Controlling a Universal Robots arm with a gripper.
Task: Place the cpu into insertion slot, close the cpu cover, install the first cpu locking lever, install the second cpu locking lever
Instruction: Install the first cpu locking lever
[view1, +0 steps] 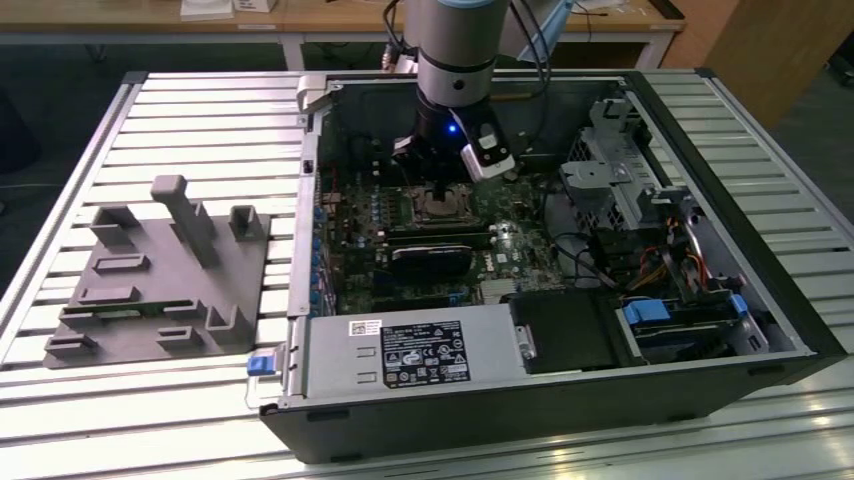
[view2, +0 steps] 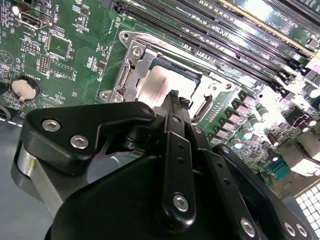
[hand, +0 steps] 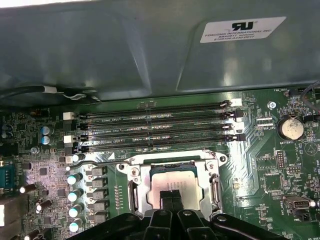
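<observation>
The gripper (hand: 173, 201) held its fingers together, tips at the silver chip (hand: 167, 184). The chip lay in its socket (hand: 172, 167), framed by the metal cover (hand: 134, 172). Beyond ran long black memory slots (hand: 150, 125), then the grey case wall (hand: 125, 50).

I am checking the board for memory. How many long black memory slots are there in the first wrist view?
4. In the first wrist view they lie side by side between the case wall and the cpu cover: memory slot one, two, three, four. More lie on the other side of the cpu, out of this view.
</observation>
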